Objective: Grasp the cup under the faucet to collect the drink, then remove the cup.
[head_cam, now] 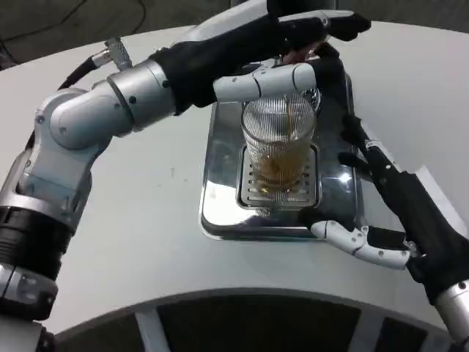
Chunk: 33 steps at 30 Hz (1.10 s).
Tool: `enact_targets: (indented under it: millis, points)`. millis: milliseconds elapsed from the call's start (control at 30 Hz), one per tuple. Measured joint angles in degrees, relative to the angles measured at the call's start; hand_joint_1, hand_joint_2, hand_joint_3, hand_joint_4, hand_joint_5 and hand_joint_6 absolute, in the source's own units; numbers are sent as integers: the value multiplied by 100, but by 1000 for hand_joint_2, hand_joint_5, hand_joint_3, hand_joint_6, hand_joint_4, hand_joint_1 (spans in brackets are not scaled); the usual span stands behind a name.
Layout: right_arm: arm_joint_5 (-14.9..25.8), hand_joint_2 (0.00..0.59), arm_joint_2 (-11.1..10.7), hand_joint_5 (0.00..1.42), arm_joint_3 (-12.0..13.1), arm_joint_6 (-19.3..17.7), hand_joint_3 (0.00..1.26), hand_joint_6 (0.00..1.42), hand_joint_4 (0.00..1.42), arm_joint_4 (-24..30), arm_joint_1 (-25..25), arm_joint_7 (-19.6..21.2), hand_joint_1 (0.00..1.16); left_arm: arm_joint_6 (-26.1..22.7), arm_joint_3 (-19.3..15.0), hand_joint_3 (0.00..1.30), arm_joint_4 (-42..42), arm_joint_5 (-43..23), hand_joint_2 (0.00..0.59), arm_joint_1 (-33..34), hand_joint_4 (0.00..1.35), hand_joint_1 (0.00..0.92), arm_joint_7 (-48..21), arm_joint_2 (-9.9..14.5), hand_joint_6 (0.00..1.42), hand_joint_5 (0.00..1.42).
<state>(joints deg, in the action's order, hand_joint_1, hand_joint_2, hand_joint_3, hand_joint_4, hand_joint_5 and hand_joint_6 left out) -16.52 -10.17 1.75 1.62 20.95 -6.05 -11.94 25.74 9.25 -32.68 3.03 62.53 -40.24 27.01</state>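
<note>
Head view: a ribbed clear glass cup point(280, 143) is seen standing on the slotted grate of a polished steel drip tray point(220, 209) on the white worktop point(139, 242), under the left hand's white thumb, which hides the tap, with amber drink pooled in its lower part and a thin stream apparently falling into it. The left hand point(311, 29) is laid on top of the dispenser above the cup, apparently pressing it; whether its fingers are closed on anything cannot be told. The right hand point(370, 220) is held beside the tray's right edge, fingers spread, one reaching toward the cup, nothing gripped. The collecting step is judged to be in hand. Next, release of the tap would be called for, then a firm upright grasp so that the cup can be withdrawn without spilling.
</note>
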Motion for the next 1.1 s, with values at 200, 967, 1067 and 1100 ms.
enact_targets:
  millis: [200, 967, 1067, 1100]
  points:
    - [2, 216, -88, 147, -132, -107, 42, 95, 65, -629, -533, 215, 780, -18, -9, 144, 35, 2, 129, -10, 99, 0, 0, 18, 140, 209]
    - [5, 220, -90, 172, -360, -229, 68, 95, 79, -1921, -1508, 828, 763, 49, 32, 150, 51, 18, 134, -10, 109, 0, -2, 100, 140, 212]
    - [5, 221, -79, 173, -387, -240, 68, 95, 80, -2014, -1625, 865, 761, 71, 44, 151, 50, 18, 137, -9, 109, 0, -2, 114, 140, 212]
    - [5, 221, -69, 173, -399, -250, 68, 95, 82, -2052, -1651, 885, 761, 79, 49, 152, 50, 18, 138, -9, 109, 0, -2, 117, 140, 212]
